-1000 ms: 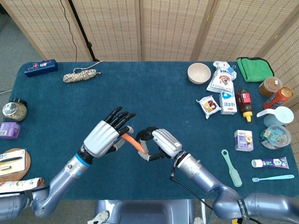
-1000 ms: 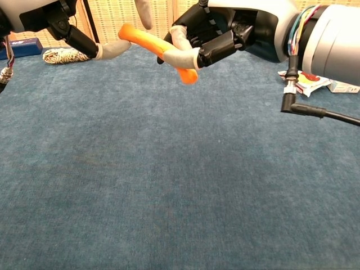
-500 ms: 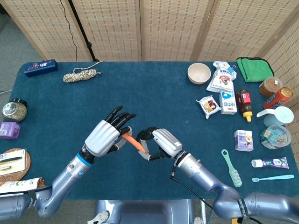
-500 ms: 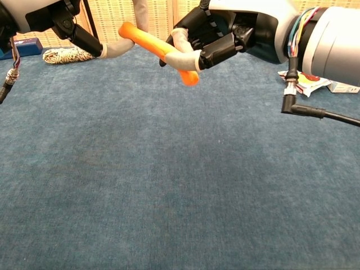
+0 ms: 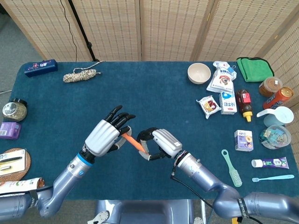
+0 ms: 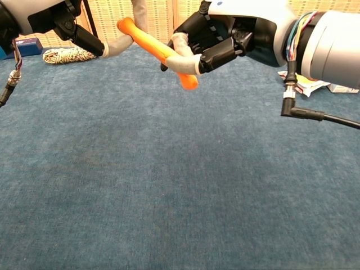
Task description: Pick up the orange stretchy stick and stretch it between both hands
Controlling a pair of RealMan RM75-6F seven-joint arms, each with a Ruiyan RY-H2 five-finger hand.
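**A:** Orange stands out first: a short orange stick [image 6: 158,52] held in the air above the dark blue carpeted tabletop [image 5: 154,98], near the robot's front edge. Where exactly is it?

**B:** Between the two hands, tilted, its upper end toward the robot's left. The right robot hand [image 6: 225,35] has its fingers curled tightly around the lower part, with a stub of orange poking out below the grip. That hold looks firm.

**A:** And the left robot hand [image 5: 103,135]?

**B:** Less certain. From the chest camera, pale fingertips [image 6: 115,47] touch the upper end of the stick from beside and above. From the head camera the other fingers are fanned out and straight. I can't tell whether the end is truly pinched or only touched.

**A:** What could go wrong from here?

**B:** I'd judge slipping the main risk. If the hands pull apart with so little of the upper end caught, it could pop free of the left fingertips and snap back toward the right hand. Nothing else sits close; a rope coil [image 5: 80,74] and the groceries at the right edge are well apart.
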